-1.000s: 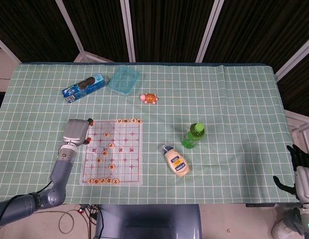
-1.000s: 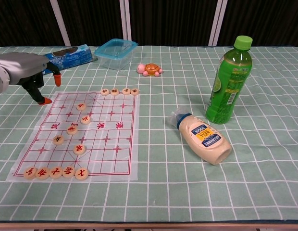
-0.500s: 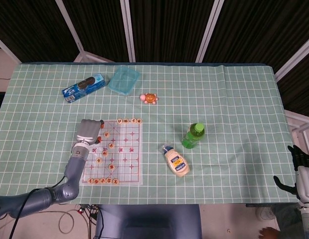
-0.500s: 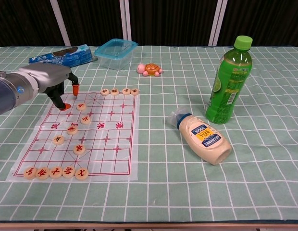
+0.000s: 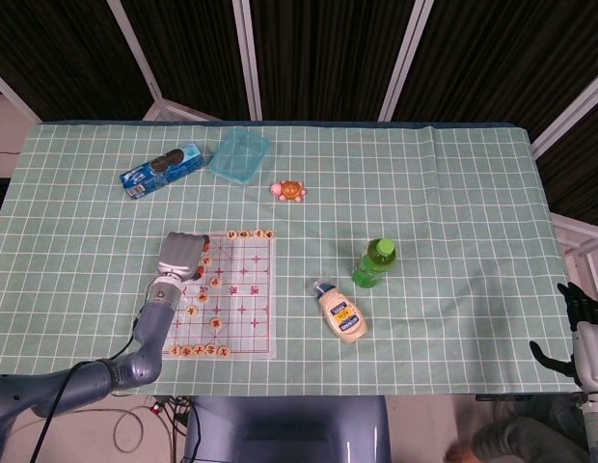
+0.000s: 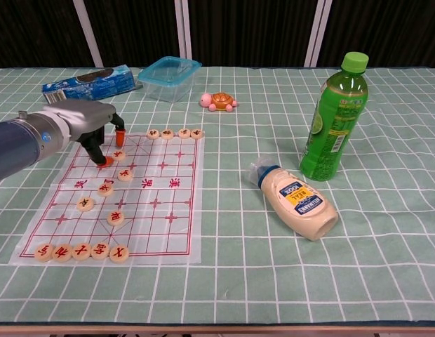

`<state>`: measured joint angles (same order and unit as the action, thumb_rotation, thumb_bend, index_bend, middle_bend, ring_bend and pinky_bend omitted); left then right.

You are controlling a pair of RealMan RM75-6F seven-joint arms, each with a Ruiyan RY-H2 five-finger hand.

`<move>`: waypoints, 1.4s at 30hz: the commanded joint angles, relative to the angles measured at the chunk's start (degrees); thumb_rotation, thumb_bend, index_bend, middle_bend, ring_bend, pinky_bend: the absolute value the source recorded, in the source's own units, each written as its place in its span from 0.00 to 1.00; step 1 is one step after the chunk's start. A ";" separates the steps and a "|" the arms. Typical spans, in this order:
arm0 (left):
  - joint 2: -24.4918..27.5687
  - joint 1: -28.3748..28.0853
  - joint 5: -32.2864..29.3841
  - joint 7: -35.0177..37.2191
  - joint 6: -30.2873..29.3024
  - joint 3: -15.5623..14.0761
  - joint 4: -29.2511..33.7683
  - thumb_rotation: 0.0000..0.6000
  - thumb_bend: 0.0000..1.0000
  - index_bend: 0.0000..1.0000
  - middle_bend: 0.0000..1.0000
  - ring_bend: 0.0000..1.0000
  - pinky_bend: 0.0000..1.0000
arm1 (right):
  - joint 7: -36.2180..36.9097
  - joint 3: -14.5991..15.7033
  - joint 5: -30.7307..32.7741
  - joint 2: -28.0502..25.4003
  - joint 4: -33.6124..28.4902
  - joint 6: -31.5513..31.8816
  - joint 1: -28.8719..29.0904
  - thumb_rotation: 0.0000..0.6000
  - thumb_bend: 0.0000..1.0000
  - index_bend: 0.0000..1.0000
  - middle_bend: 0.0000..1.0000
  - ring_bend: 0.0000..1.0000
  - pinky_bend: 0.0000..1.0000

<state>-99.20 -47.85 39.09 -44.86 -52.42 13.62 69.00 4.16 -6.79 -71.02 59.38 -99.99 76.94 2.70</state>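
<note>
A green checked tablecloth [image 6: 386, 267] is covering the whole table; on its left part a clear chess board sheet [image 6: 168, 210] with red lines is lying flat, carrying round wooden chess pieces. The left arm is reaching in from the left edge, and the left hand [image 6: 88, 123] is hovering over the board's far left corner; its red-tipped fingers [image 6: 105, 161] are pointing down, one tip touching the board just beside a chess piece [image 6: 119, 155], another red tip raised above that piece; the fingers are slightly apart and not closed on the piece showing between them, so it is holding nothing. The right hand [image 5: 590, 333] is showing only in the head view, at the table's right edge, well apart from everything, fingers spread and holding nothing. A green bottle [image 6: 334, 119] is standing upright on the right; a mayonnaise bottle [image 6: 295, 200] is lying on its side just beside it, cap towards the board. At the far side a blue biscuit packet [image 6: 91, 79] and a blue plastic container [image 6: 168, 76] are sitting near each other; a small toy turtle [image 6: 219, 102] is resting between container and board. 4 pieces [image 6: 174, 133] are lining the board's far edge; 5 pieces [image 6: 81, 250] are lining its near edge.
</note>
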 commanded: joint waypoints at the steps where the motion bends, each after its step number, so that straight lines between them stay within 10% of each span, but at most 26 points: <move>1: -0.31 -0.13 -0.03 0.33 0.14 -0.28 -0.51 1.00 0.28 0.44 1.00 1.00 0.99 | -0.03 0.00 0.03 -0.02 -0.06 -0.02 0.03 1.00 0.31 0.00 0.00 0.00 0.00; 42: -0.46 -1.69 0.81 3.95 -1.09 -0.41 -2.33 1.00 0.33 0.49 1.00 1.00 0.99 | 0.75 0.12 0.31 -0.39 -0.52 -0.17 -0.03 1.00 0.31 0.00 0.00 0.00 0.00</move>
<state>-99.53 -49.44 40.01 -40.95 -53.58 13.15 66.89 4.91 -6.68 -70.72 58.98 -100.50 76.78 2.68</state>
